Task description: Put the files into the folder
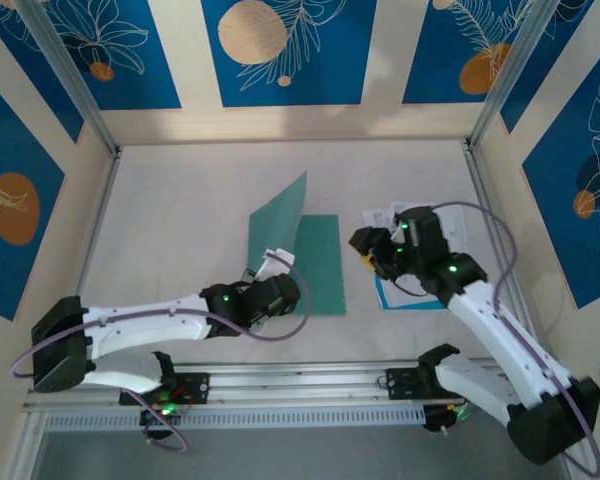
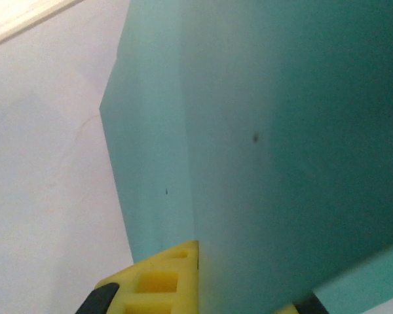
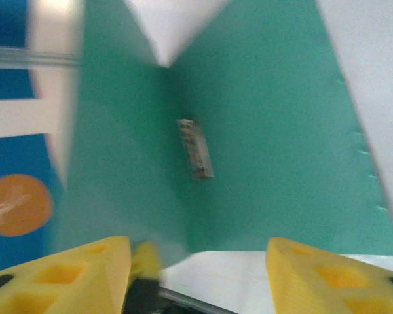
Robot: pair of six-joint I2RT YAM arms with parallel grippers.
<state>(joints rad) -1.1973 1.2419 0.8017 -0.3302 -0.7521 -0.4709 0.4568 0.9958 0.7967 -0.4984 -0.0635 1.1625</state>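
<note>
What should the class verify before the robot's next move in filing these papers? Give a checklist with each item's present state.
1. The folder open: ok, its cover stands raised off the flat half.
2. The cover held: ok, the left gripper is shut on its edge.
3. The files in the folder: not ok, they lie on the table to its right.
4. A sheet gripped: not ok, the right gripper is open, fingers apart.
5. The files neatly stacked: cannot tell, the right arm covers much of them.
</note>
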